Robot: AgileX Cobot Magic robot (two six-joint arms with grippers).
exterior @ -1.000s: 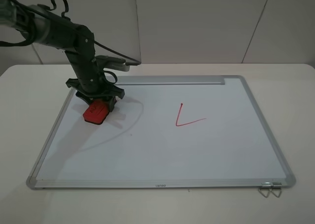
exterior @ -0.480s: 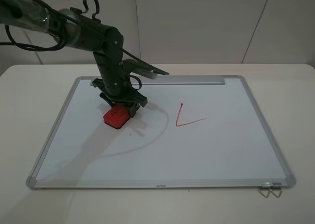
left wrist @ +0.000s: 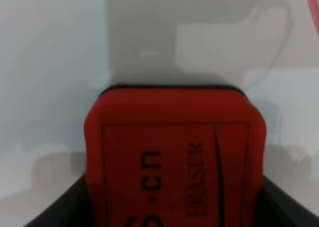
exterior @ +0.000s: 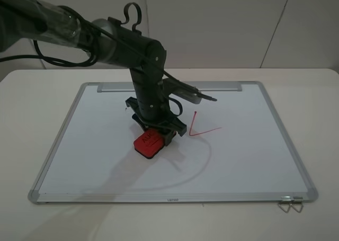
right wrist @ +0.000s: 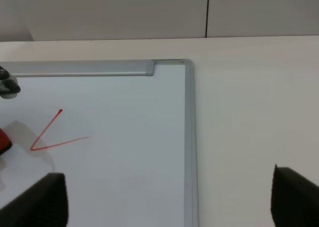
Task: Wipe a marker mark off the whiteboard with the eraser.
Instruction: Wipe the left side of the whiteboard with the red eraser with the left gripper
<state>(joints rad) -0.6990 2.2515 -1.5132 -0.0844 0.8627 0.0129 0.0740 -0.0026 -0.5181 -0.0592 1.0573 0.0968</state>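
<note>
Left gripper (exterior: 155,134), at the end of the dark arm (exterior: 143,55), pinching the red eraser (exterior: 150,144) between its two black fingers (left wrist: 60,209), which press against the block's two long sides. The eraser lies near the middle of the whiteboard (exterior: 254,156), a little towards the near edge in the high view, and as far as can be seen its dark base sits on the white surface. The left wrist view shows the eraser's rounded red top with a thin dark outline and the word "ERASER" (left wrist: 195,179), with the arm's grey shadow falling on the board beyond it. A red L-shaped mark (exterior: 205,132) lies to the right of the eraser in the high view, apart from it, with the gripper's edge just beside the mark's corner. Right gripper (right wrist: 167,207), fingers (right wrist: 35,202) spread wide and nothing between them, seen only as dark shapes in its own wrist view, which looks over the board's right-hand frame and the same red mark. The board lies flat on a white table (exterior: 21,103), with a silver tray strip (exterior: 222,86) along its far edge and a wire clip (exterior: 290,204) at its near right corner
</note>
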